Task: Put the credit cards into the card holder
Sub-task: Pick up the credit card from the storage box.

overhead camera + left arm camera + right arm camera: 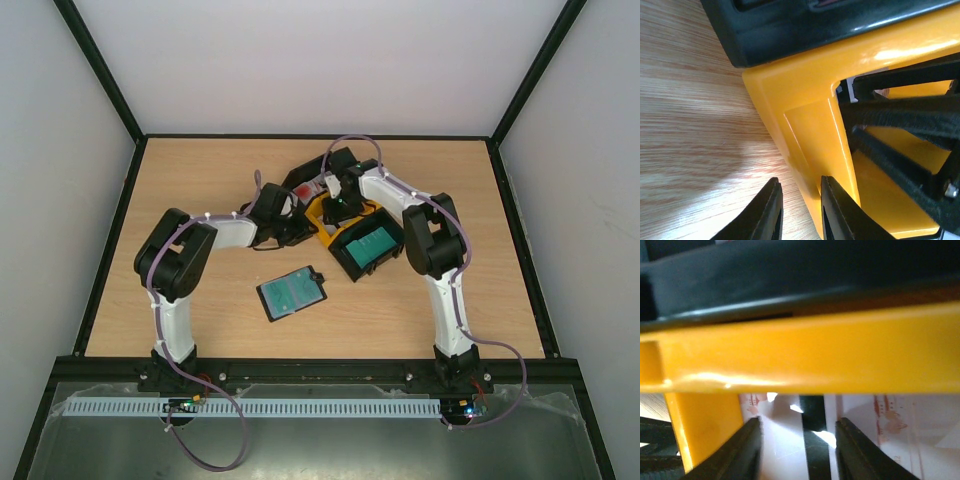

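While both arms reach into the cluster of trays at the middle of the table, the card holder [292, 293] lies apart from them on the bare wood nearer the robot, opened flat. Its upper face shows teal-green, so one card may already sit in it, though the overhead view is too coarse to be sure.

Most of the work looks undone. A teal card [368, 243] lies in the near black tray [340, 262], a red-blotched card [303, 190] in the far black tray [290, 180], and white cards with red print [890, 425] in the yellow tray [805, 355].

The right gripper [797, 422] hangs inside the yellow tray just over those white cards, fingers spread and gripping nothing. The left gripper [800, 180] is at the tray's outer wall with only a narrow gap between its fingers. I cannot tell whether it pinches the wall.
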You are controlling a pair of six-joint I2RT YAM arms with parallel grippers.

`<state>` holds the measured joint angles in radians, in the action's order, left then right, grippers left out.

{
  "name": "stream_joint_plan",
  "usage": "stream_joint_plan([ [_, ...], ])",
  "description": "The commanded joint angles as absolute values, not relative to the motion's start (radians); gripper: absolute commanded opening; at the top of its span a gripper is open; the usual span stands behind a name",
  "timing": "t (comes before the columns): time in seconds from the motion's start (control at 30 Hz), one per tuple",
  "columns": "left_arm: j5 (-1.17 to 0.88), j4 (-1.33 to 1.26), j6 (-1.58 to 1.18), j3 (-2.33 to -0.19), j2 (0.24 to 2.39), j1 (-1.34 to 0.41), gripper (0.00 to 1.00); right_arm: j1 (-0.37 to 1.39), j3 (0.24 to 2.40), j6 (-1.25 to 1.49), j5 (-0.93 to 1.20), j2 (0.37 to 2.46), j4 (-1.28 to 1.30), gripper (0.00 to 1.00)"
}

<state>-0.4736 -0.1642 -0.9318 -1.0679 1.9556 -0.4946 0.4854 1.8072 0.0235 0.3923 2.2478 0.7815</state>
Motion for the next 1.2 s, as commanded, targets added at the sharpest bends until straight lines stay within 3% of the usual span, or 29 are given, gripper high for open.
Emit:
stream_joint_plan([
  [0.0, -0.467, -0.144, -0.930, -1.094, 1.980, -0.504, 0.24, 0.481, 1.802, 0.022, 0.501, 2.229, 0.817, 0.35],
  [0.43, -0.461, -0.144, -0.933, -1.099, 1.986, -0.509, 0.24, 0.474, 1.737, 0.047, 0.595, 2.158, 0.808, 0.18],
  [1.17, -0.451, -0.141, -0.933, -1.097, 1.983, -0.509, 0.24, 0.474, 1.626, 0.028, 0.641, 2.101, 0.802, 0.20],
])
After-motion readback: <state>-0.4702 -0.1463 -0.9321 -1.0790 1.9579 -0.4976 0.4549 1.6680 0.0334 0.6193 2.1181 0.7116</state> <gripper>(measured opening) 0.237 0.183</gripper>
